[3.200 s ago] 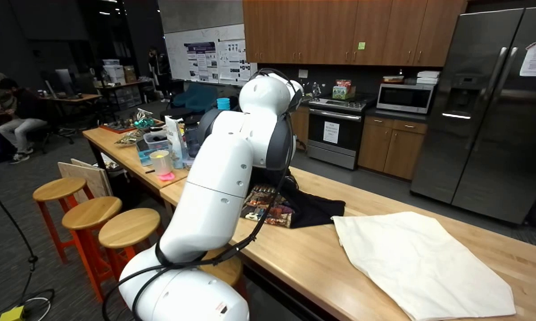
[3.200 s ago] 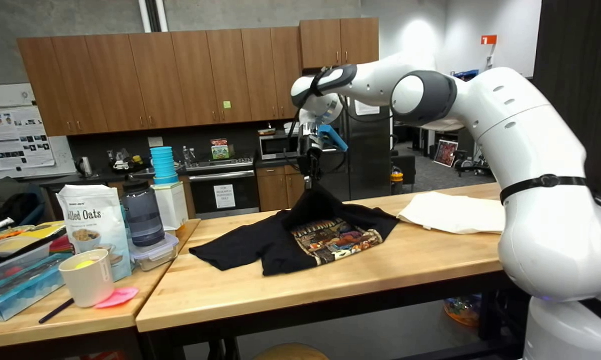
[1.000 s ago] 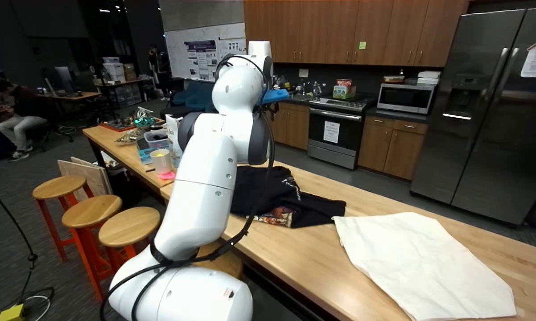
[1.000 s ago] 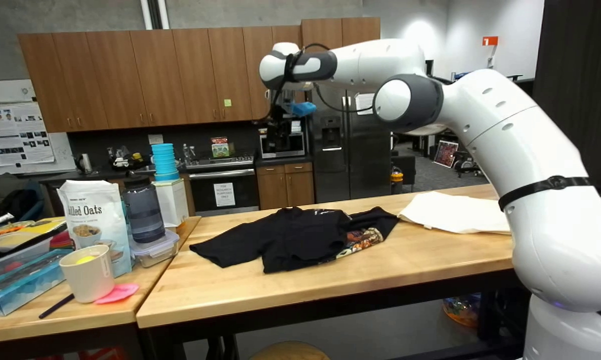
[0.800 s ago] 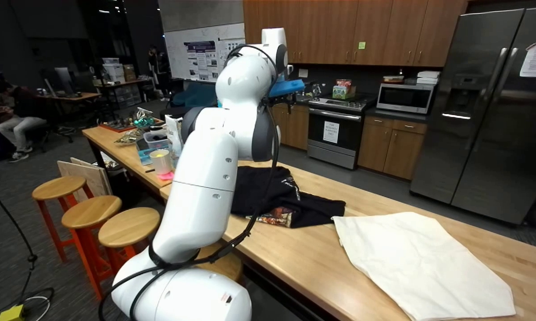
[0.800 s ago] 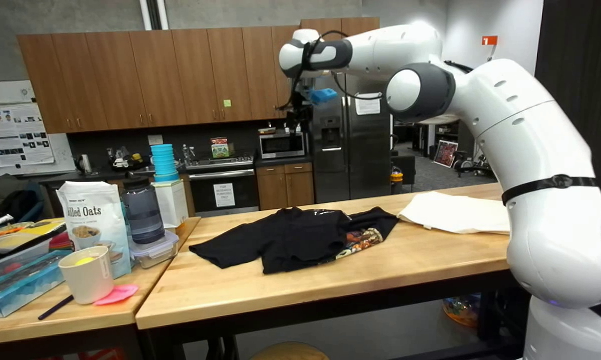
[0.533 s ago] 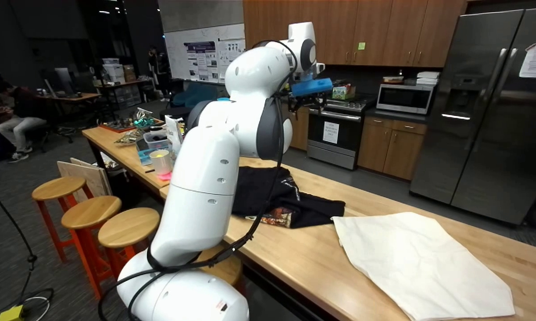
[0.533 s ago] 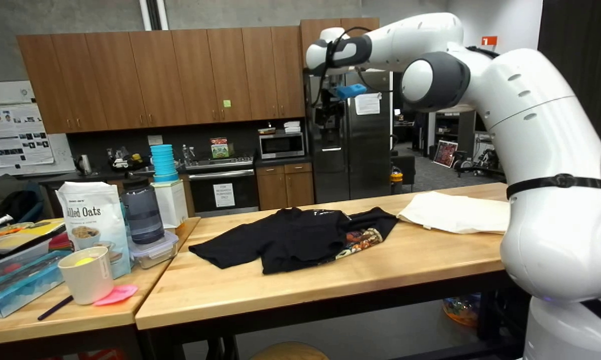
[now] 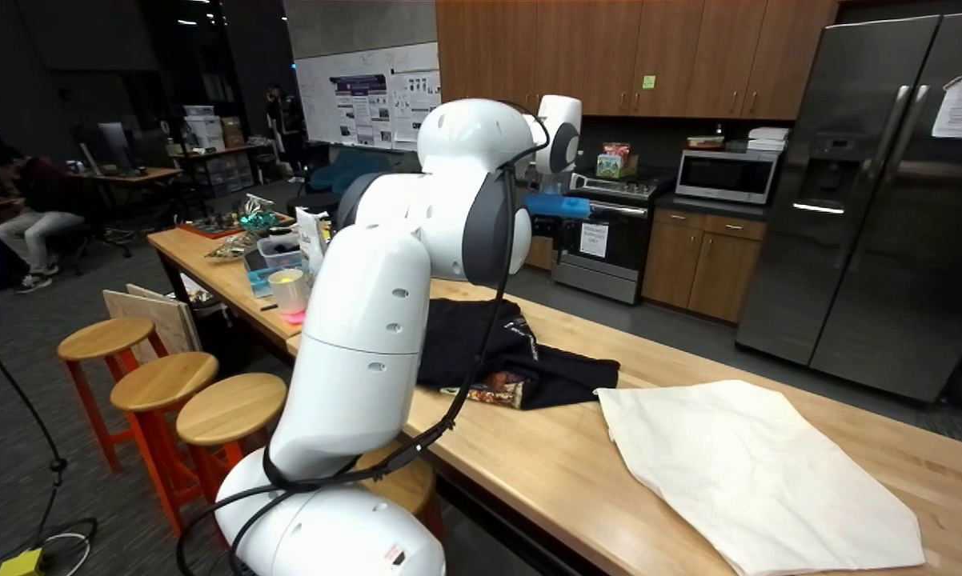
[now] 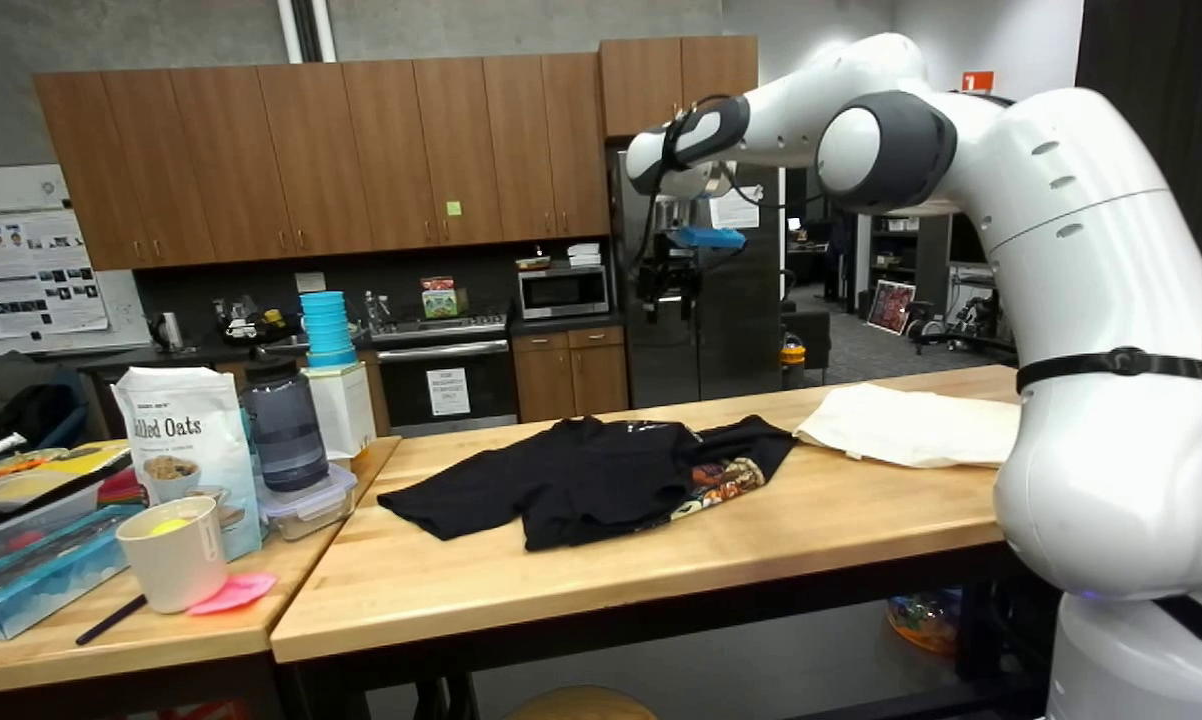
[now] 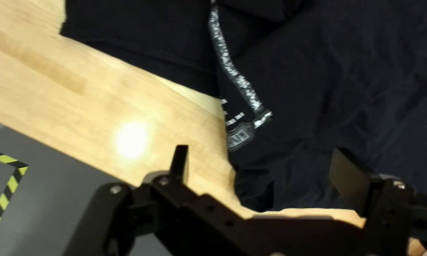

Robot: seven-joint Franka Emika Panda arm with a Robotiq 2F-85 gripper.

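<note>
One black garment point(image 10: 601, 470), partly folded over its coloured print point(image 10: 726, 482), lying on the desk point(image 10: 441, 575) just beside a cream cloth point(image 10: 911, 428); judged light, soft and limp, not fragile, apt to crumple or slide; best taken by a loose edge or fold, pinched deep enough to catch every layer. One gripper point(image 11: 261, 161), jaws spread with nothing between them, hanging well above the garment's edge.

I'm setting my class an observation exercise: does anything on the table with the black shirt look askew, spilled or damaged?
Only mildly: the black shirt lies rumpled on the table, partly folded over, so only a patch of its coloured print shows. No spill or damage is visible.
</note>
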